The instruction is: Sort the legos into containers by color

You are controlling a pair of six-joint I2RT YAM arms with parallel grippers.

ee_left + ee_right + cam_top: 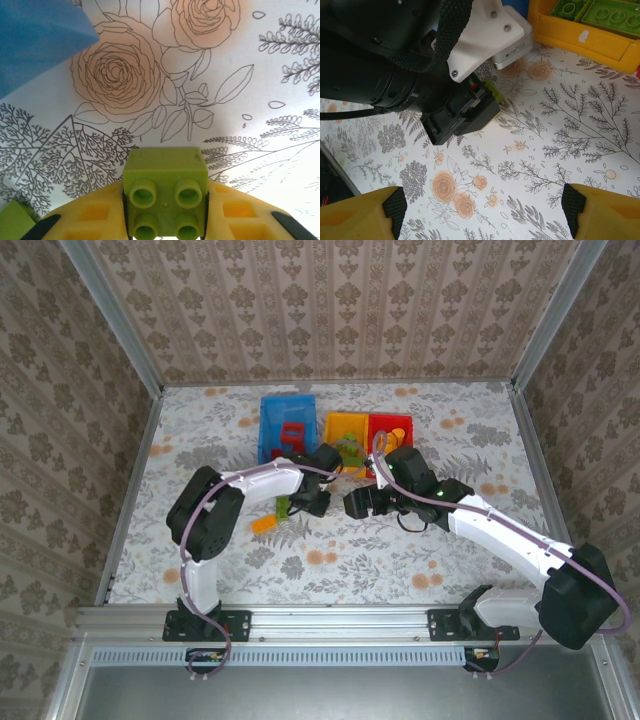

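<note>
The blue bin [285, 400] is the biggest box, and it has red legos [292, 433] in it. Next to it sits the yellow bin [345, 418], which holds green legos [350, 448]. The right wrist view shows the yellow bin's smooth wall up close, with big flat green pieces [607, 12] lying inside. The red bin [405, 420] touches the yellow one and has yellow-orange legos [395, 433] in it. All three boxes are plastic with straight sides and no lids.

The left jaws are shut tight on a green brick [165, 175]. The brick is a shiny little block with four round bumps facing the camera. The yellow fingers [85, 215] press on both sides of it. It hangs over the tabletop [450, 550], just in front of the blue bin's corner [35, 35].

The right jaws are wide open and hold nothing. Their yellow fingers [355, 215] have black pads at the tips and sit far apart over the tabletop, close to the left arm [395, 60] (a big black and white shape in that view).

The tabletop is white with drawn leaves and orange roses. An orange lego [263, 524] and a green lego [283, 506] lie loose on it near the left arm.
</note>
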